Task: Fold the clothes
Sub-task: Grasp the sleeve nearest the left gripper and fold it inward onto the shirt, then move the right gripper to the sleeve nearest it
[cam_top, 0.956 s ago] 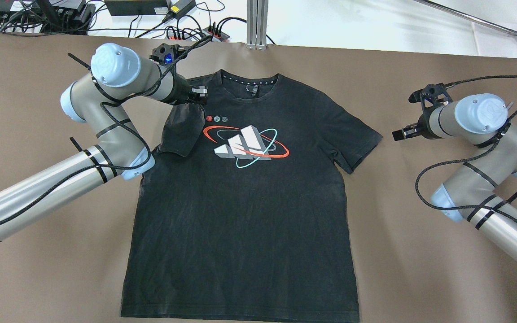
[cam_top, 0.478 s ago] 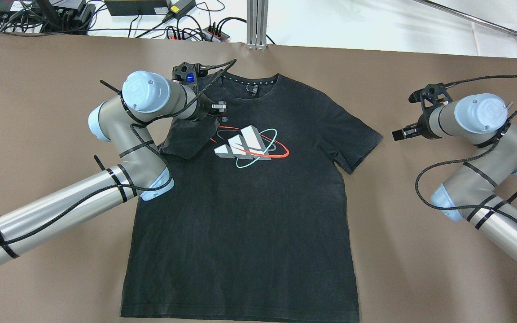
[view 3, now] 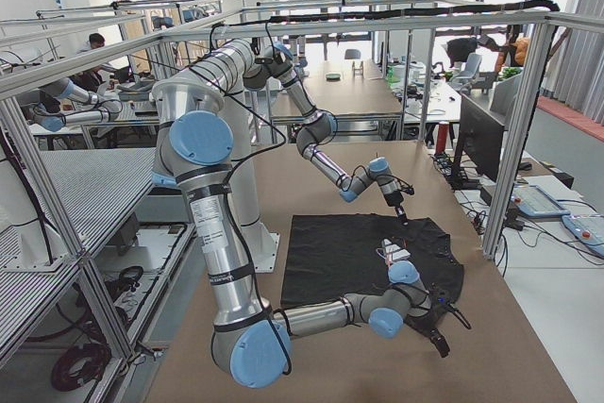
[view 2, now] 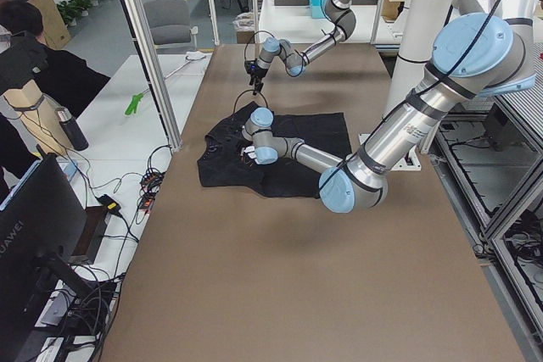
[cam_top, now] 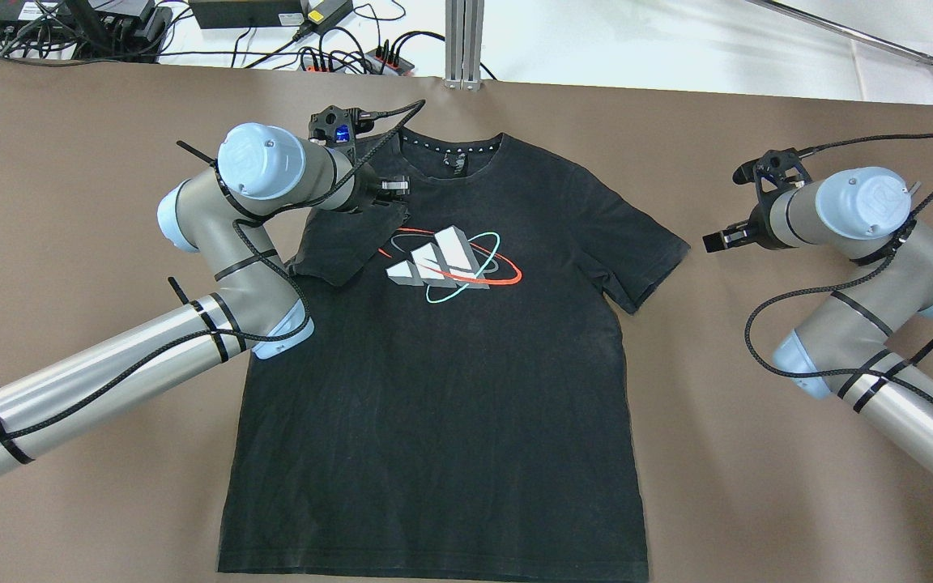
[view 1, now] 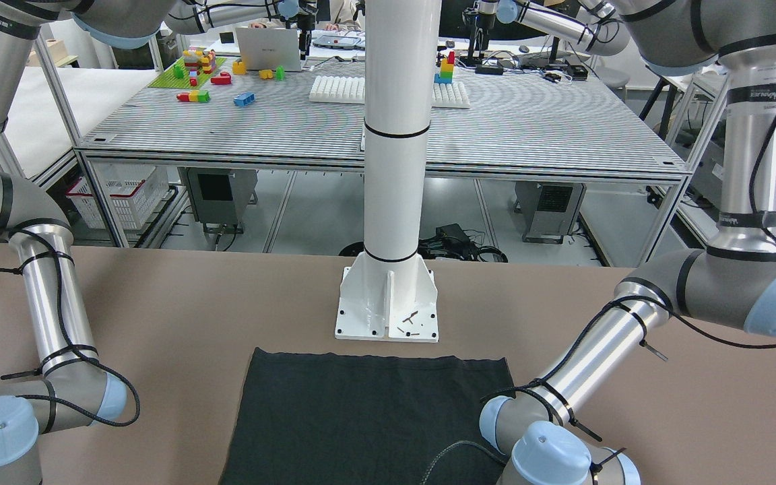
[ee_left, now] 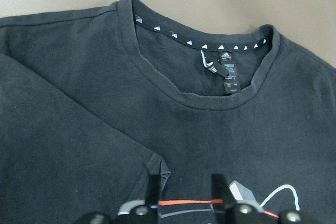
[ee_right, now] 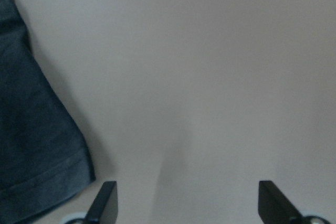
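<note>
The clothes are one black T-shirt (cam_top: 450, 389) lying flat and face up on the brown table, its white three-stripe logo (cam_top: 446, 263) on the chest. Its sleeve (cam_top: 345, 243) on my left side is folded inward over the chest. My left gripper (cam_top: 394, 190) hovers low over that sleeve's tip, just below the collar (ee_left: 210, 98). In the left wrist view its fingers (ee_left: 155, 182) stand apart and open, with the sleeve corner beside one finger. My right gripper (cam_top: 713, 240) is open over bare table, just right of the other sleeve (ee_right: 31, 145).
A white pillar base (view 1: 388, 303) stands at the shirt's hem end. Cables and power strips (cam_top: 337, 57) lie beyond the table's far edge, by a metal post (cam_top: 464, 40). A person (view 2: 25, 48) stands off the table's far side. Brown table (cam_top: 758, 486) surrounds the shirt.
My left gripper carried the sleeve rightward over the chest, and the sleeve now lies flatter on the shirt. My right gripper has shifted slightly left toward the other sleeve.
</note>
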You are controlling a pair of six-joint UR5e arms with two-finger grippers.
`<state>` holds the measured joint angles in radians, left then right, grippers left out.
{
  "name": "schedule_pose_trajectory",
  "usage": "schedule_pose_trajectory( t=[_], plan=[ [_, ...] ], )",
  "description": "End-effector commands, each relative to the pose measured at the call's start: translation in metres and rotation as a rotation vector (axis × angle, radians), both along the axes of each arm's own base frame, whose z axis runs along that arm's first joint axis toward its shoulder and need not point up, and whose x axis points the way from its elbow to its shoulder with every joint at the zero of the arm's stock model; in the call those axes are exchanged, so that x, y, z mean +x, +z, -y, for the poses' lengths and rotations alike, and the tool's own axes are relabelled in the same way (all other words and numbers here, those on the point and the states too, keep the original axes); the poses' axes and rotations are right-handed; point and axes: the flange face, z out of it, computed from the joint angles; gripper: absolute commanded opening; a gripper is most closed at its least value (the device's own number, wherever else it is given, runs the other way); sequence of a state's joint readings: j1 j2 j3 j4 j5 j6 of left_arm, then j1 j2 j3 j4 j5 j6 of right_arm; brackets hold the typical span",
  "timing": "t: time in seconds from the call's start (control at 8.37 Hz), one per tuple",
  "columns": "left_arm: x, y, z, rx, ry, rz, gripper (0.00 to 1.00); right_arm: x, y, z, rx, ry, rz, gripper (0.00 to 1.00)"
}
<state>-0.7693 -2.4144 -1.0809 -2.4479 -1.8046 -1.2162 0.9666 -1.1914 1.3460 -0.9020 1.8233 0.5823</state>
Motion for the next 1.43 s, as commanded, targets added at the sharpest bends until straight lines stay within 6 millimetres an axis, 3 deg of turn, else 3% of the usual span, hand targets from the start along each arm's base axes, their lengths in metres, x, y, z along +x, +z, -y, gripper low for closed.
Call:
schedule_pose_trajectory(
  t=[0.0, 0.36, 0.6, 0.84, 0.96, 1.08, 1.31],
  plan=[
    [-0.003, -0.001, -0.002, -0.009, -0.008, -0.017, 0.94, -0.033, -0.029, -0.002, -0.071, 0.068, 0.100, 0.93],
    [-0.002, 0.002, -0.003, -0.010, -0.006, -0.014, 0.94, -0.059, -0.038, -0.016, -0.146, 0.141, 0.209, 0.92],
    [-0.002, 0.002, -0.003, -0.009, -0.007, -0.013, 0.94, -0.071, -0.030, -0.022, -0.128, 0.144, 0.198, 0.83],
    [-0.002, 0.004, -0.003, -0.011, -0.007, -0.011, 0.94, -0.073, -0.004, -0.019, -0.122, 0.144, 0.203, 0.79],
    [-0.002, 0.004, -0.003, -0.011, -0.007, -0.011, 0.94, -0.074, -0.002, -0.018, -0.120, 0.144, 0.205, 0.76],
    [-0.002, 0.005, -0.002, -0.011, -0.006, -0.009, 0.94, -0.074, -0.004, -0.018, -0.118, 0.145, 0.208, 0.66],
    [-0.002, 0.005, -0.002, -0.009, -0.006, -0.008, 0.94, -0.074, -0.022, -0.017, -0.100, 0.142, 0.232, 0.25]
  ],
)
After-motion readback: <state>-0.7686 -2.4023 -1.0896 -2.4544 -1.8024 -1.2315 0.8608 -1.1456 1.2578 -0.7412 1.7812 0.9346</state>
